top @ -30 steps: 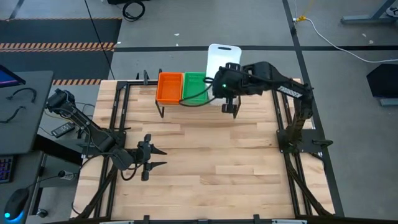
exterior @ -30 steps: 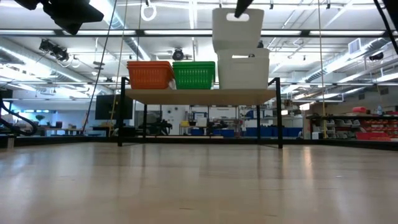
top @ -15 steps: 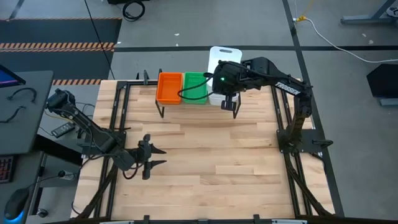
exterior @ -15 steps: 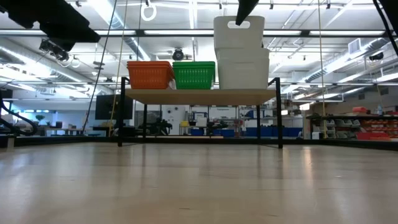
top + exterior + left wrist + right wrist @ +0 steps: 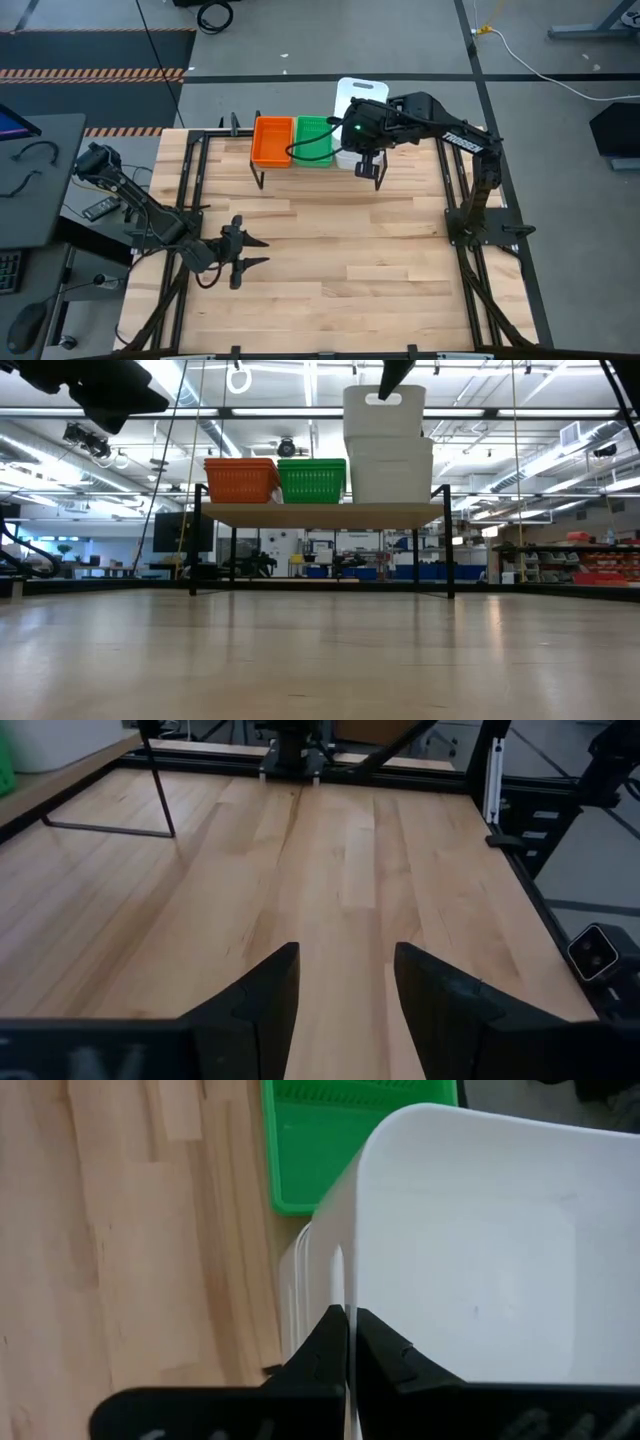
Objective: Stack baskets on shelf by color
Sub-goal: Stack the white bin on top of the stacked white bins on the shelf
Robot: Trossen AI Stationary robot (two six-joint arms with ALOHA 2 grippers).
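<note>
The shelf (image 5: 320,512) stands at the table's far side on thin black legs. On its plank sit an orange basket stack (image 5: 240,480), a green one (image 5: 312,480) and a white one (image 5: 392,472), side by side. A further white basket (image 5: 384,415) is held tilted, its near end raised, at the top of the white stack. My right gripper (image 5: 348,1330) is above it, shut on its wall. My left gripper (image 5: 345,990) is open over bare table near the left edge, and also shows in the high view (image 5: 255,252). My right gripper pinches the top white basket's near end wall (image 5: 345,1285), right at the handle slot, one finger inside the basket and one outside. The fingers come from above, pointing down. The basket is tilted, its near end held up, not yet fully nested in the white stack (image 5: 347,158) on the shelf.
Black frame rails (image 5: 455,190) run along the table's left and right sides. The wide wooden tabletop (image 5: 340,260) lies between the shelf and the near edge. The shelf's black legs (image 5: 160,780) stand on it.
My right gripper has moved a little toward the far edge and down, still shut on the white basket. The basket has sunk from a slightly raised, tilted pose to a lower but still tilted one at the top of the white stack. For the last half second it has stayed still.
</note>
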